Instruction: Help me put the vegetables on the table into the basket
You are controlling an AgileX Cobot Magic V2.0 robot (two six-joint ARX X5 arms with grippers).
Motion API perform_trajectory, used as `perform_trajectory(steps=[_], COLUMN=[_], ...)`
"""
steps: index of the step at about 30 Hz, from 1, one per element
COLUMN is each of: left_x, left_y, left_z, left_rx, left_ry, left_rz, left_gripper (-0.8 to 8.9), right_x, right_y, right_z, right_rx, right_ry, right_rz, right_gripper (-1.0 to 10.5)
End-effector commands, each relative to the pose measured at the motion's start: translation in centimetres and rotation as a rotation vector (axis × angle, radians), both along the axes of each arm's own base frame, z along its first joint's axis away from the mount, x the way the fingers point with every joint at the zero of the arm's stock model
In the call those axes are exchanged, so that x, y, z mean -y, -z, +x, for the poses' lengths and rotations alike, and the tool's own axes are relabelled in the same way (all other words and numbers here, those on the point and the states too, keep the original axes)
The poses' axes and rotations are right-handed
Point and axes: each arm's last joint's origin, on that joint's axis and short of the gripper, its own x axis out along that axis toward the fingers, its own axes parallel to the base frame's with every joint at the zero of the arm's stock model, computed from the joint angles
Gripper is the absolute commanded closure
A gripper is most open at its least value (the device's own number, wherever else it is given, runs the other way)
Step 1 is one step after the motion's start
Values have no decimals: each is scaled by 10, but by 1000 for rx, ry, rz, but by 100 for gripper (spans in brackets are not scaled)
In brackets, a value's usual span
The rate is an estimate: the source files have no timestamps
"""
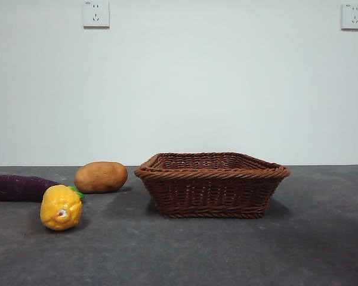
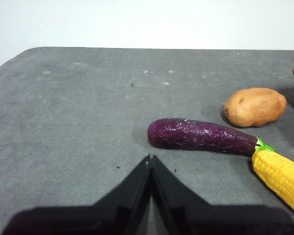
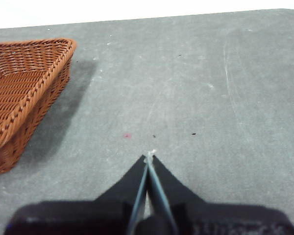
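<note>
Three vegetables lie on the dark grey table (image 1: 227,250) at the left. The purple eggplant (image 1: 18,187) (image 2: 201,136) is farthest left, the tan potato (image 1: 101,177) (image 2: 255,106) sits behind it, and the yellow corn piece (image 1: 61,207) (image 2: 279,177) is nearest the camera. The brown wicker basket (image 1: 212,185) (image 3: 19,93) stands at centre, holding nothing I can see. My left gripper (image 2: 150,159) hangs shut above bare table, short of the eggplant. My right gripper (image 3: 150,155) is shut over bare table beside the basket. Neither arm shows in the front view.
A white wall with two sockets (image 1: 96,14) (image 1: 354,16) rises behind the table. The table's rounded far corners show in both wrist views.
</note>
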Motion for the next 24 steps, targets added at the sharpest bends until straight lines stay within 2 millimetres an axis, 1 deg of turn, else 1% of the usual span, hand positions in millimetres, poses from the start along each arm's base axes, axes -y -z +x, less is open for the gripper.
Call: perform_trajectory(steps=[1, 7, 10, 12, 14, 16, 19, 21, 24], left_x=[0, 0, 2, 2, 2, 3, 5, 7, 7], left_y=[2, 3, 2, -3, -13, -27, -55, -70, -89], left_z=[0, 0, 0, 0, -2, -6, -10, -10, -8], left_rx=[0, -2, 3, 13, 21, 3, -18, -15, -30], left_ry=[-4, 12, 55, 65, 65, 80, 144, 182, 199], left_rz=[-7, -19, -39, -80, -128, -153, -189, -209, -213], left_gripper=[817, 817, 818, 820, 821, 821, 821, 821, 821], right_x=[0, 0, -1, -1, -2, -2, -2, -3, -3], right_y=[2, 1, -2, -7, -16, -30, -61, -77, -96], right_z=[0, 1, 2, 2, 1, -2, -7, -8, -7], right_rx=[-1, 7, 40, 83, 106, 143, 186, 173, 108], right_ry=[7, -1, 1, 6, -3, -2, -15, -35, -58], right_rz=[8, 17, 118, 190, 255, 292, 306, 309, 313], right_gripper=[946, 946, 946, 951, 956, 956, 957, 957, 957])
